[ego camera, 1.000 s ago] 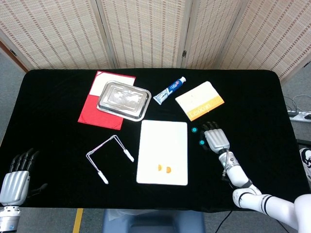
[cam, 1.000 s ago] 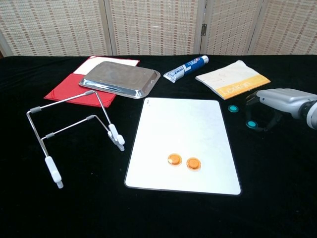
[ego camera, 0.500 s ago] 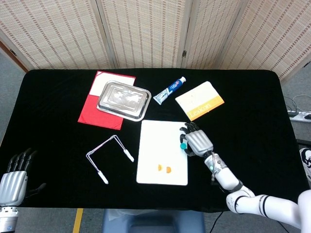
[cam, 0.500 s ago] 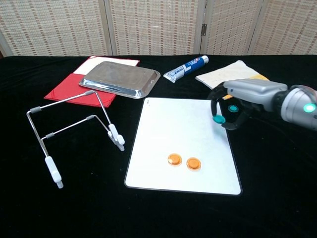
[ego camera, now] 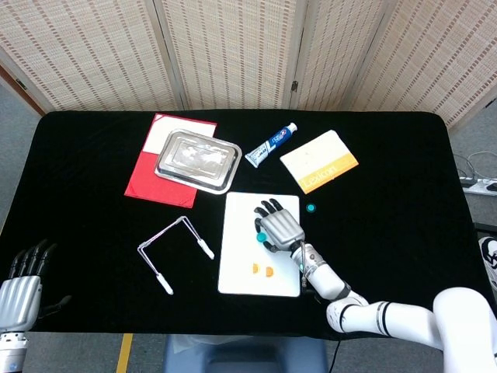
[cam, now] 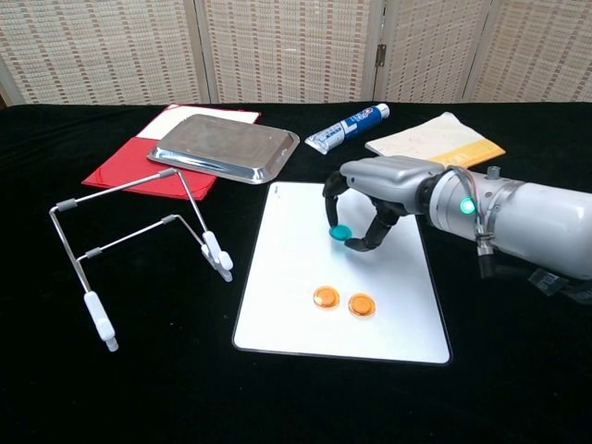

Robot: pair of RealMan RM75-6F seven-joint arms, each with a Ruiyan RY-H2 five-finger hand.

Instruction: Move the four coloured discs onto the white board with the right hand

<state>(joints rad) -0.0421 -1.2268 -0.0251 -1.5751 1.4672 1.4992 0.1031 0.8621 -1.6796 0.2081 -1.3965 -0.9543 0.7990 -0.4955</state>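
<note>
My right hand (ego camera: pixel 279 226) (cam: pixel 375 199) hovers over the middle of the white board (ego camera: pixel 241 256) (cam: pixel 296 277) and pinches a teal disc (ego camera: pixel 262 237) (cam: pixel 342 232) at its fingertips. Two orange discs (ego camera: pixel 262 270) (cam: pixel 342 301) lie side by side on the board's near part. A second teal disc (ego camera: pixel 311 207) lies on the black cloth just right of the board; the chest view hides it behind the hand. My left hand (ego camera: pixel 19 284) rests at the near left table edge, holding nothing, fingers spread.
A wire stand (ego camera: pixel 175 250) (cam: pixel 104 326) lies left of the board. Behind it are a metal tray (ego camera: pixel 196 159) (cam: pixel 225 148) on a red folder (ego camera: pixel 147 167), a toothpaste tube (ego camera: pixel 271 144) (cam: pixel 347 128) and a yellow-white booklet (ego camera: pixel 319 160) (cam: pixel 435 143).
My right hand has carried a teal disc leftward, from the cloth right of the board to over the board's middle. One teal disc stays on the cloth.
</note>
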